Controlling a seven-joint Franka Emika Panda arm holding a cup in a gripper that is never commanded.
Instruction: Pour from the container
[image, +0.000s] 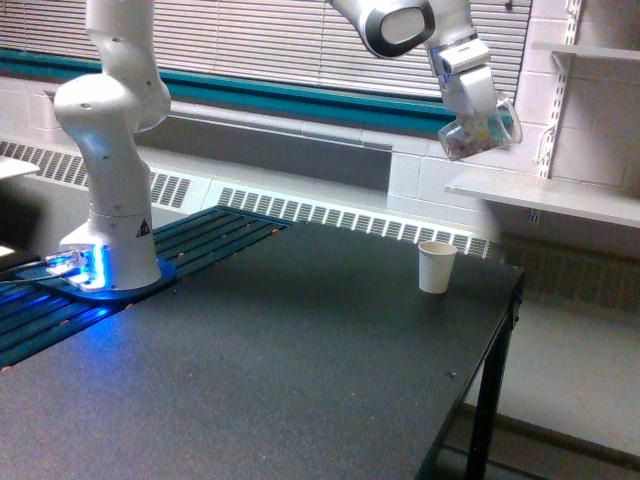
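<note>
Dark table (300, 370), white paper cup (436, 267) upright.

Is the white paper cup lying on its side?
No, the white paper cup stands upright on the dark table, open end up.

Lab, robot arm (115, 150), cinder-block wall (600, 110), black table (300, 370)

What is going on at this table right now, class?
A white robot arm holds a small clear cup in its gripper, high above the dark table. The cup is tilted and shows mixed-colour bits inside. A white paper cup stands upright on the table below, slightly toward the exterior view's left of the clear cup. Nothing can be seen falling from the clear cup.
</note>
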